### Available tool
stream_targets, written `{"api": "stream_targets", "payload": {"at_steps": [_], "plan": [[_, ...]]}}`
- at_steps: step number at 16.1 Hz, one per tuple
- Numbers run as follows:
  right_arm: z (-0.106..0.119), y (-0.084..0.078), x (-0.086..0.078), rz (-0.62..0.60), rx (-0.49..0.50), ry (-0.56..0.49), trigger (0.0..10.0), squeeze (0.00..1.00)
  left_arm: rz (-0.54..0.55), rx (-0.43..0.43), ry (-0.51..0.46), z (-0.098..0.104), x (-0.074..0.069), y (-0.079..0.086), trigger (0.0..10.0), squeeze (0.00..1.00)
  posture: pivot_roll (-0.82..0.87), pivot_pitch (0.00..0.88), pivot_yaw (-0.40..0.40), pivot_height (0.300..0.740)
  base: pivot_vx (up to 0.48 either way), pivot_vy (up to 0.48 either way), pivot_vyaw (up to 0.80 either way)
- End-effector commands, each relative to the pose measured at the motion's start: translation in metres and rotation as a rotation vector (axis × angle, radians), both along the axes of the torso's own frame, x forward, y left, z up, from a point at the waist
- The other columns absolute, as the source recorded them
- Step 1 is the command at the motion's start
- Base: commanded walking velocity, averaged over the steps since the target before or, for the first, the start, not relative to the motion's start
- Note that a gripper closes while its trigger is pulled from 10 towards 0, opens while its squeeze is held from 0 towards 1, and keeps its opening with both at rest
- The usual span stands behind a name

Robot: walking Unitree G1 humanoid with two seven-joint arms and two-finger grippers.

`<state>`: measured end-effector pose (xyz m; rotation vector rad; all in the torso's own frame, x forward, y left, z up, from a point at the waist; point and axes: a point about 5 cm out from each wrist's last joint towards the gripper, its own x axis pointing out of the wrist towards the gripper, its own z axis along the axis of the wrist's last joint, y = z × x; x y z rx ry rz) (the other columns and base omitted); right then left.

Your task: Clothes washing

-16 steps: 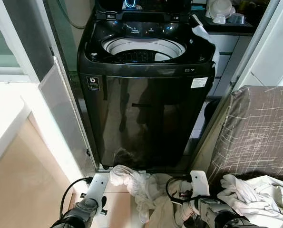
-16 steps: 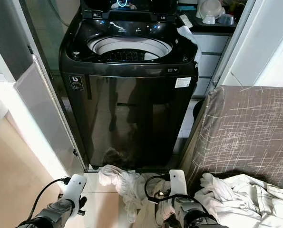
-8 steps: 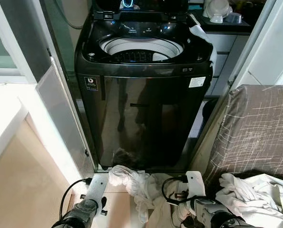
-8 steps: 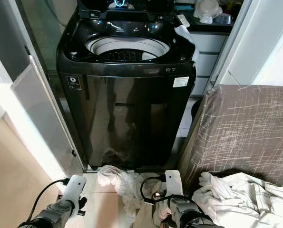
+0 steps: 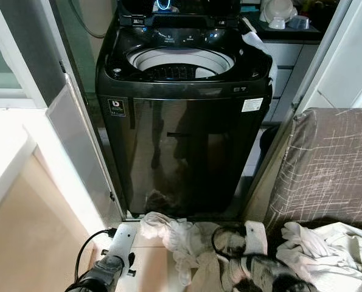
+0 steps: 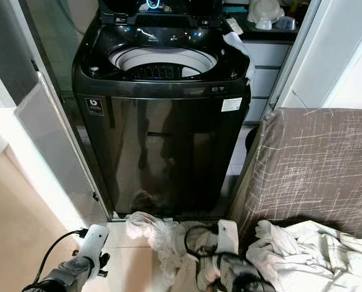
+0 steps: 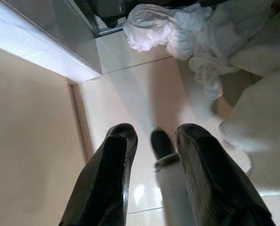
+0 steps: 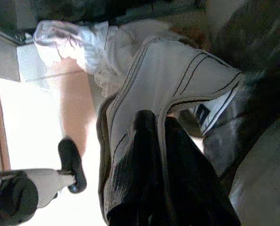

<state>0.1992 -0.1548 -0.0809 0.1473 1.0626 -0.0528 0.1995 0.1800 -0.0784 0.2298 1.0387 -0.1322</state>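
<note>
A black top-loading washing machine point(image 5: 184, 109) stands with its lid up and its pale drum point(image 5: 182, 62) open to view. To the right of the machine, and nearer the robot, a brown sofa point(image 5: 330, 164) with a scratch-line pattern carries a heap of white laundry point(image 5: 327, 249) on its seat. To the left of the machine a grey panel point(image 5: 77, 146) leans against a white wall.

On the tiled floor point(image 7: 130, 94) at the foot of the machine lies a pile of pale clothes point(image 5: 174, 234), its white bunched end just in front of the machine's base.

The right hand point(image 8: 154, 141) is low in front of the machine, right at this pile: its two black fingers are close together, pinching a fold of a cream garment point(image 8: 177, 80) with thin dark stripes, which drapes over and around the fingers.

The left hand point(image 7: 151, 146) hangs to the left of the pile, apart from it, above bare floor, its fingers spread with nothing between them.
</note>
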Motion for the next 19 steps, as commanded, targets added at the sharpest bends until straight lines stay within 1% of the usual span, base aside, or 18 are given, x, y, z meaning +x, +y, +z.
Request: {"api": "stream_targets", "payload": {"at_steps": [1,2,3,5,8,12,19], "plan": [[0.002,-0.002,0.003,-0.014,-0.002,-0.016,10.0,0.00,-0.042,0.016,-0.010,0.004,0.007,0.002,10.0,0.00,-0.05,0.000,0.039,0.740,0.000,0.000,0.00],[0.001,-0.002,0.002,-0.022,0.000,-0.015,10.0,0.00,-0.061,0.027,-0.016,0.006,0.010,0.005,10.0,0.00,-0.05,0.000,0.045,0.740,0.000,0.000,0.00],[0.001,-0.003,0.002,-0.021,-0.006,-0.017,10.0,0.00,-0.053,0.030,-0.025,0.009,0.014,0.008,10.0,0.00,-0.05,0.000,0.048,0.740,0.000,0.000,0.00],[0.001,-0.004,0.001,-0.013,-0.013,-0.019,10.0,0.00,-0.034,0.019,-0.031,0.010,0.015,0.009,10.0,0.00,-0.06,0.000,0.048,0.740,0.000,0.000,0.00],[0.002,-0.007,0.002,-0.009,-0.024,-0.024,10.0,0.00,-0.024,0.000,-0.016,0.007,0.011,0.004,10.0,0.00,-0.07,0.000,0.042,0.740,0.000,0.000,0.00],[0.004,-0.007,0.007,0.005,-0.031,-0.038,10.0,0.00,-0.023,-0.008,-0.023,0.007,0.014,-0.001,10.0,0.00,-0.07,0.000,0.033,0.740,0.000,0.000,0.00],[0.006,-0.007,0.010,0.023,-0.040,-0.043,10.0,0.00,-0.020,-0.012,-0.022,0.008,0.015,-0.005,10.0,0.00,-0.06,0.000,0.025,0.740,0.000,0.000,0.00]]}}
